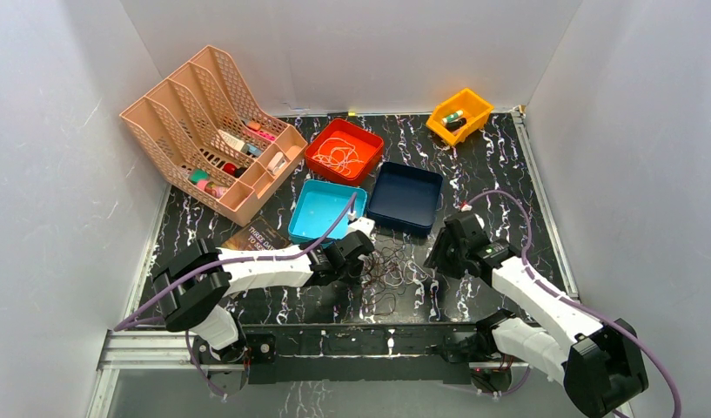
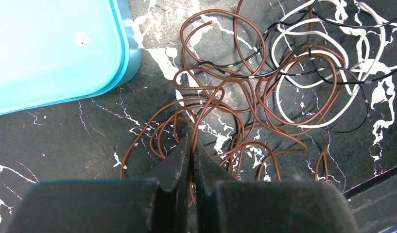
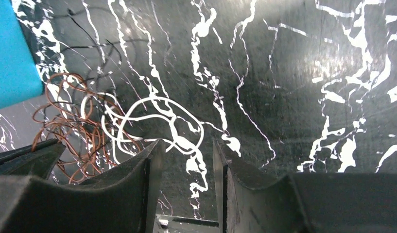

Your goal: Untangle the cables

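The cables lie in one loose heap on the bench (image 1: 508,174), just beside the near right corner of the light blue tray (image 1: 312,209). The brown cable (image 2: 204,112) has the loops closest to the tray. The black cable (image 2: 269,73) and the white cable (image 3: 155,99) lie on the side away from it, and both of them cross through the brown loops.

The left pincer (image 2: 191,143) is closed tight, and it seems to hold one strand of the brown cable between its tips. The right pincer (image 3: 185,148) stands about half wide, with nothing between its fingers. It hangs over the white loops at the end of the heap farthest from the tray.

I think the main danger is that the left arm pulls before anything holds the rest of the heap. Because the black and white cables pass through the brown loops, the whole heap may then slide as one toward the tray, or the crossings may draw tight into a knot. The strand is thin and the grip is only at the fingertips, so it may also slip out. If the right pincer closes where it is, it could catch only the white cable.
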Controlling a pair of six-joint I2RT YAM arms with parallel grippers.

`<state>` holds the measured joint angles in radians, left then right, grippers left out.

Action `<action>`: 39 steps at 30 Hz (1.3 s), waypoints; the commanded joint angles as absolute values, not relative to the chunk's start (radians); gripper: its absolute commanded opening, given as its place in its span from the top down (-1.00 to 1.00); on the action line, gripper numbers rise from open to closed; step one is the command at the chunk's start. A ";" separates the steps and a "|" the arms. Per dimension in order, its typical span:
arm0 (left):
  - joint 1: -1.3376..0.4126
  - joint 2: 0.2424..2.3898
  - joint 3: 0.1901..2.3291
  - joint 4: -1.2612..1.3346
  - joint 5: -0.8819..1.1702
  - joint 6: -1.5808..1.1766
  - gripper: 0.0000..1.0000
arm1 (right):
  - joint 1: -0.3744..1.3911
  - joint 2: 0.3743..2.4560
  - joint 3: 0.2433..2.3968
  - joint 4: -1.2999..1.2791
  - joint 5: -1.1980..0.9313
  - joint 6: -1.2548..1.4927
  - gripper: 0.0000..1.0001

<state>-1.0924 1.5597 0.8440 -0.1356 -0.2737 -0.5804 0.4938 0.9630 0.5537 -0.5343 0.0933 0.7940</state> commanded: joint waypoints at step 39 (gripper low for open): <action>-1.094 1.551 0.880 -0.151 -0.289 -0.569 1.00 | 0.495 0.645 0.369 -0.430 0.315 1.116 1.00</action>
